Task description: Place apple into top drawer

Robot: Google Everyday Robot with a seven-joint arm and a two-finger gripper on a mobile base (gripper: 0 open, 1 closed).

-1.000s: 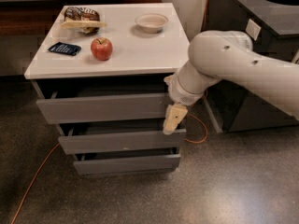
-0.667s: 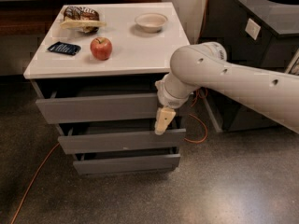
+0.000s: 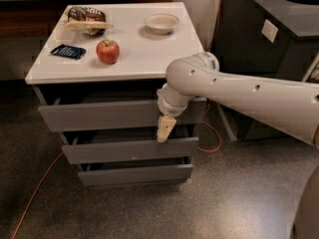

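Observation:
The red apple (image 3: 107, 51) stands on the white cabinet top (image 3: 139, 59), left of centre. The top drawer (image 3: 99, 114) is the uppermost grey drawer, pulled out slightly, with a dark gap above its front. My gripper (image 3: 164, 128) hangs pointing down in front of the right part of the top drawer's front, its tan fingers reaching to the gap above the middle drawer. It holds nothing that I can see. The white arm reaches in from the right.
A white bowl (image 3: 160, 23), a snack bag (image 3: 85, 19) and a dark blue packet (image 3: 68, 51) lie on the cabinet top. Two narrower grey drawers (image 3: 129, 151) sit below. A dark bin cabinet (image 3: 269, 44) stands at the right. An orange cable (image 3: 35, 193) runs over the floor.
The arm and gripper have moved left across the cabinet front, from beside its right edge to in front of the top drawer. The apple has not moved.

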